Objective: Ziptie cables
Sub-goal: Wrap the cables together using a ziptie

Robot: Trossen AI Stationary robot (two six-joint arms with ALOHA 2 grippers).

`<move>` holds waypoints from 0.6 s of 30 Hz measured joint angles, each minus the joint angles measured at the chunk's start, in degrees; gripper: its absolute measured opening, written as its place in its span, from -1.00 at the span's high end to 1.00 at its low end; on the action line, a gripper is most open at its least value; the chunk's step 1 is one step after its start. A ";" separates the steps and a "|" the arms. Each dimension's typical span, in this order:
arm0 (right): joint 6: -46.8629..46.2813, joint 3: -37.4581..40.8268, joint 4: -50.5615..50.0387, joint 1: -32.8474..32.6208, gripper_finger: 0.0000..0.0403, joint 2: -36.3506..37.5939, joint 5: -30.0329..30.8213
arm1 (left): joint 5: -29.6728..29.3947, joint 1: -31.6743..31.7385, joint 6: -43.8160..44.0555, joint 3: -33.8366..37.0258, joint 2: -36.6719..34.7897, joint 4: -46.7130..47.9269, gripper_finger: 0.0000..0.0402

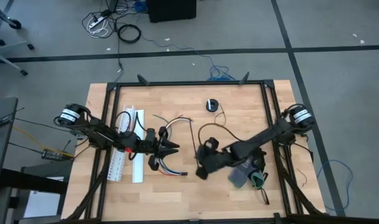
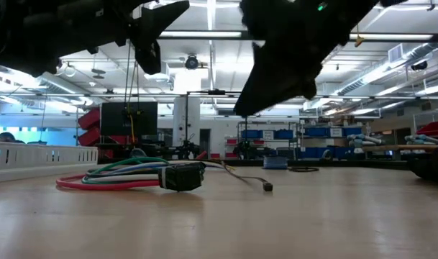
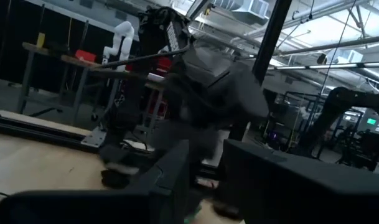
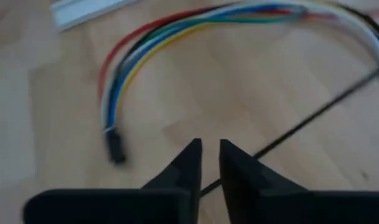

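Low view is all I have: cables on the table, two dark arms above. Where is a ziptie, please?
Observer: The right wrist view shows a ziptie lying on the wood and passing under the right gripper.
Operator: Is it gripped?
Observer: It seems not. The fingers stand slightly apart, and the strip looks to lie on the table below them.
Operator: And the left gripper?
Observer: In the high view, the left gripper is well above the cables, just to the left of the right gripper.

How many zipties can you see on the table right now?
1: a black ziptie lies on the table beside the cables, reaching the right gripper. A second may be hidden.
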State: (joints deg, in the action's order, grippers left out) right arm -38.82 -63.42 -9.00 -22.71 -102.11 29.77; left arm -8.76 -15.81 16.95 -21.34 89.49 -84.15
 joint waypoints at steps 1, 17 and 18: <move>-2.03 0.00 -0.12 0.50 0.66 -0.29 -0.04 | 0.01 0.00 0.04 0.00 0.00 0.14 0.54; -20.64 -0.11 -2.53 0.75 0.24 -4.83 -5.15 | 0.71 0.00 0.20 -0.23 0.00 1.05 0.54; -21.04 -0.04 -2.84 0.75 0.24 -5.15 -5.42 | 0.69 0.00 0.20 -0.34 0.00 1.07 0.54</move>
State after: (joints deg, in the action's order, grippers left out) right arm -59.86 -63.46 -11.84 -21.96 -107.26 24.35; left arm -8.07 -15.81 17.15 -21.69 89.49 -83.09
